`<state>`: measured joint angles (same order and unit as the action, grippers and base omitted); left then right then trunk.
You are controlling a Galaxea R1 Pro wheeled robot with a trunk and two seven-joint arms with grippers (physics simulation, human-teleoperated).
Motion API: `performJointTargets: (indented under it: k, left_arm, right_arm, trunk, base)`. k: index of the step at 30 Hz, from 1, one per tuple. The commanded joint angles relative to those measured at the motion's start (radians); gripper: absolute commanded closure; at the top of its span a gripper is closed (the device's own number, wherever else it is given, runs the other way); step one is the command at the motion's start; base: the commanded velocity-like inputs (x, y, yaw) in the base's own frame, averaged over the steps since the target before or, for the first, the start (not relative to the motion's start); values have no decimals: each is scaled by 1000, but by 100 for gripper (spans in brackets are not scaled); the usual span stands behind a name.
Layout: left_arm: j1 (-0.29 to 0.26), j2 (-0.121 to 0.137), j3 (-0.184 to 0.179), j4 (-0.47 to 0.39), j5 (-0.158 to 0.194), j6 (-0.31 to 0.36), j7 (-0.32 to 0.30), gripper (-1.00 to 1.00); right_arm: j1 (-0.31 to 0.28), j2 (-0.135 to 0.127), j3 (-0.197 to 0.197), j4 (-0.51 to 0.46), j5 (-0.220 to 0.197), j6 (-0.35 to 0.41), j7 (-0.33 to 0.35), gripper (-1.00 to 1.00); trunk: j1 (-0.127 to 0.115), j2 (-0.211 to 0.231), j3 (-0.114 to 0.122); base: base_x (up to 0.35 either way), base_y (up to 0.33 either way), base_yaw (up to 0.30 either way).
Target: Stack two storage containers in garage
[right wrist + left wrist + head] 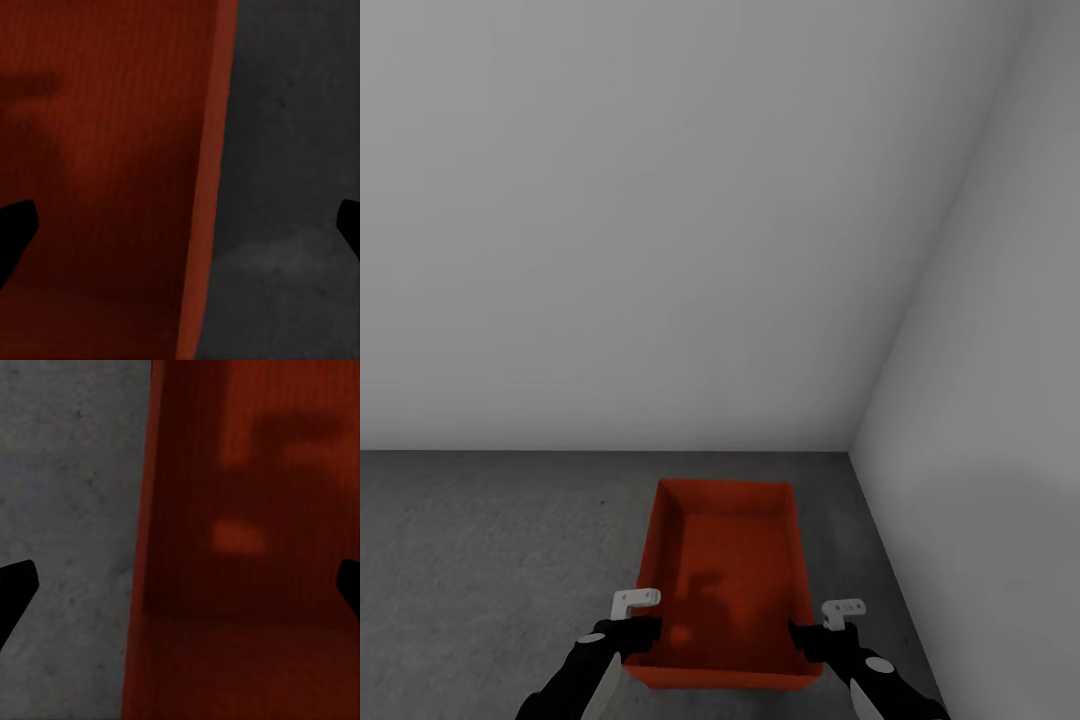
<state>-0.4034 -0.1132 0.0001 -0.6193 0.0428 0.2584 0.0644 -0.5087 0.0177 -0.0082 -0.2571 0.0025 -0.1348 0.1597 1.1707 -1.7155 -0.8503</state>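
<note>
Orange-red and open at the top, one storage container (722, 585) sits low in the head view, between the two black arms. The left pincer (628, 632) meets its left wall near the nearest corner, and the right pincer (815, 637) meets its right wall opposite. In each wrist view the dark fingertips (16, 589) stand wide apart at the picture's two edges, with the thin wall of the container (142, 585) running between them, so both pincers are spread and straddle a wall without clamping it. The right wrist view shows the same: wall (206, 225) in the middle, fingertip (15, 225) well clear of it. Around the container lies the dark grey speckled floor (490, 560). Beyond it, white walls (660, 220) meet in a corner at the right.
</note>
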Motion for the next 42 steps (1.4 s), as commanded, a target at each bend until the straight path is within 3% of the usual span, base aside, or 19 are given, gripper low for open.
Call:
performJointTargets:
  k: [1,18,42]
  left_arm:
    - [0,0,0,-2,5,6,4,-100]
    - [0,-2,0,-2,5,7,3,-100]
    - [0,0,0,-2,3,9,11,-100]
  right_arm:
    - [-1,0,-1,1,0,-3,3,-100]
    - [-1,0,-1,1,-1,-3,1,-100]
    - [-1,0,-1,1,0,-3,-8,-100]
  trunk:
    - [0,0,-1]
    - [0,0,-1]
    - [-92,168,74]
  base:
    - [0,0,0]
    - [0,0,0]
    - [-5,0,0]
